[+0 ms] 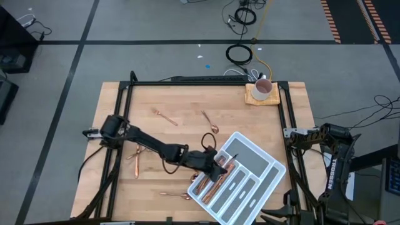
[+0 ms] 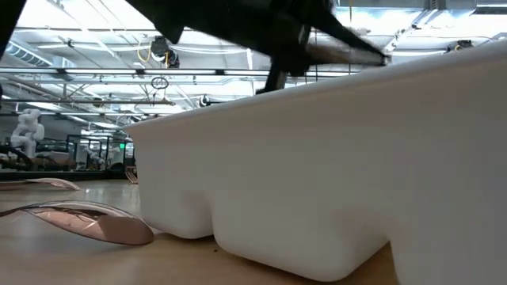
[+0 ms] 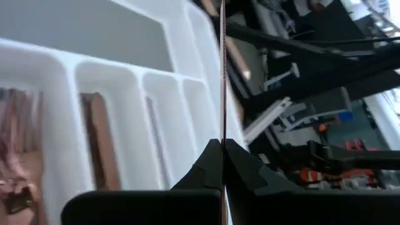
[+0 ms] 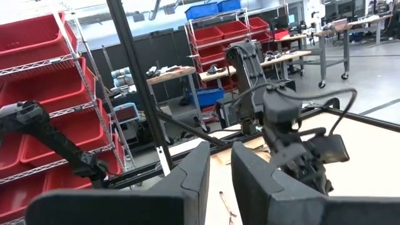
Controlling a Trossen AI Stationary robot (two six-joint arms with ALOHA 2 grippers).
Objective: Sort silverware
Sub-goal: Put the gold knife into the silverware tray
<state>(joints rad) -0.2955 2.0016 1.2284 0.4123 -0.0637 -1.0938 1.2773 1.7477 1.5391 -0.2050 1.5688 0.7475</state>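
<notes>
Clamping a thin copper knife [image 3: 222,75] edge-on, the left gripper [image 3: 223,164] hangs over the white tray [image 1: 270,170], where other silverware [image 1: 211,182] lies in its compartments. Loose spoons [image 1: 165,115] rest on the wooden table [image 1: 187,100]. At the table's right edge, the right gripper [image 4: 219,167] waits slightly parted, facing red shelving bins [image 4: 37,44].

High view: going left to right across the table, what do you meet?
Left arm's base → fork near it → spoon → left gripper holding a knife → white tray → mug → right arm.
</notes>
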